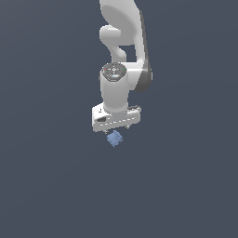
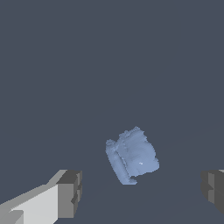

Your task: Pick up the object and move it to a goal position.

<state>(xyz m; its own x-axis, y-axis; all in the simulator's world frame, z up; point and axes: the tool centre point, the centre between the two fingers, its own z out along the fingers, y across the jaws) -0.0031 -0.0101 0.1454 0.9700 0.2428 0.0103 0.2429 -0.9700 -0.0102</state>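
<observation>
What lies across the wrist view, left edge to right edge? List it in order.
One finger of the hand → light-blue block → the other finger. The fingers stand wide apart, neither touching the block.

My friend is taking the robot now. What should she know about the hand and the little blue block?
End effector: open, both fingers spread wide, holding nothing.
Light-blue block: bumpy and tilted, lying between the fingers in the wrist view with a gap on each side. In the exterior view it sits just below the end effector.
Done: the arm is lined up over the block.
Left: close on the block, lift it, carry it to the goal. No goal marker shows in either view.
</observation>
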